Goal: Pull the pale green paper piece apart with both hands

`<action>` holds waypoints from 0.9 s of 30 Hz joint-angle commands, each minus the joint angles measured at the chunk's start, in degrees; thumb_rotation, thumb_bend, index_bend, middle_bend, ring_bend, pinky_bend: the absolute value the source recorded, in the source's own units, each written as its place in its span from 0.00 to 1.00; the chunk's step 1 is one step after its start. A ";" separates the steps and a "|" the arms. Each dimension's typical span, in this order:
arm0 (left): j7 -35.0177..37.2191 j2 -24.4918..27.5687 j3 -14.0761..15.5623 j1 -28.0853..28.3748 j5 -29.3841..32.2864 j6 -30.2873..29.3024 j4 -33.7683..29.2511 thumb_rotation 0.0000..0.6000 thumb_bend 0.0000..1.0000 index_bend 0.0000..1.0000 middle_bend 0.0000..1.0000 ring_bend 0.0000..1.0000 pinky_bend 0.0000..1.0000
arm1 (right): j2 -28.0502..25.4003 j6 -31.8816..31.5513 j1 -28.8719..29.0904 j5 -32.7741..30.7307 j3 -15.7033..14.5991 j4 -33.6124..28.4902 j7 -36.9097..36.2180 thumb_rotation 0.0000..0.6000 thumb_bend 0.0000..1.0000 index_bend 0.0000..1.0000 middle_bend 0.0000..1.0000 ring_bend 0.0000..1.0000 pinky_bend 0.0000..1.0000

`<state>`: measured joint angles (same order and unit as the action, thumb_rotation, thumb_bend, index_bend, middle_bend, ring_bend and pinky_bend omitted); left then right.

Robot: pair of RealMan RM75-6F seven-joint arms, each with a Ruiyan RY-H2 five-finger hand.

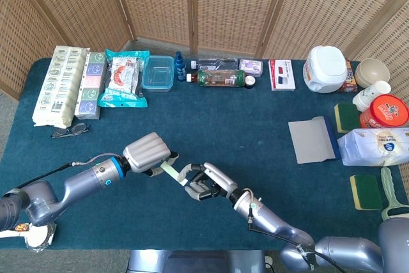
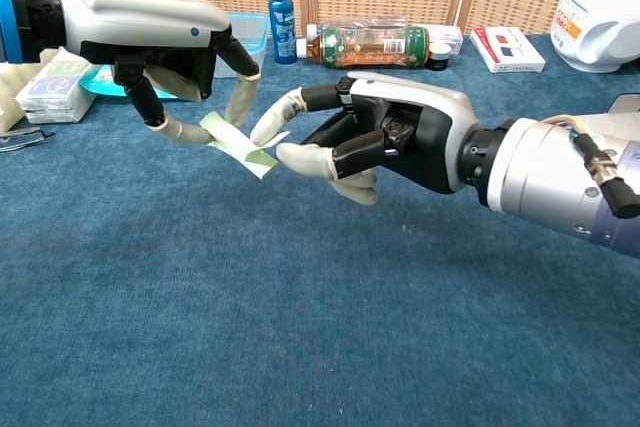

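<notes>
The pale green paper piece [image 2: 243,145] is a small strip held above the blue tablecloth, between my two hands. My left hand [image 2: 140,22] comes in from the left and pinches the strip's left end between thumb and a finger. My right hand [image 2: 400,137] reaches in from the right, and its thumb and forefinger close on the strip's right end while the other fingers curl below. In the head view the paper piece [image 1: 170,169] bridges my left hand [image 1: 148,153] and my right hand [image 1: 204,183] near the table's front.
Along the back edge stand tissue packs [image 1: 61,84], a snack bag [image 1: 123,78], a clear box [image 1: 158,72], a spray bottle [image 2: 283,2] and a lying drink bottle [image 2: 365,45]. Glasses [image 1: 70,130] lie at the left. A grey sheet [image 1: 312,140], wipes and sponges sit at the right.
</notes>
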<state>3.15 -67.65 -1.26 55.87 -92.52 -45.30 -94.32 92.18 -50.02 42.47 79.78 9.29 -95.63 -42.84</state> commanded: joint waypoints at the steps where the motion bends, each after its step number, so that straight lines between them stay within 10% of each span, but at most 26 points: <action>1: 0.17 0.05 0.03 -0.06 -0.03 -0.10 0.00 1.00 0.47 0.71 1.00 1.00 1.00 | 0.00 0.17 0.02 -0.30 0.12 0.03 0.60 1.00 0.48 0.43 0.94 0.91 0.85; 27: 1.64 -0.68 -0.14 0.13 -0.78 -0.81 -0.39 1.00 0.47 0.71 1.00 1.00 1.00 | -0.30 0.39 0.05 -0.30 1.06 -0.35 0.90 1.00 0.48 0.39 0.94 0.91 0.85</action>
<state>4.80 -68.32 -1.41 55.99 -93.30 -46.13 -94.69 91.85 -49.61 42.52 79.51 10.31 -95.99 -41.95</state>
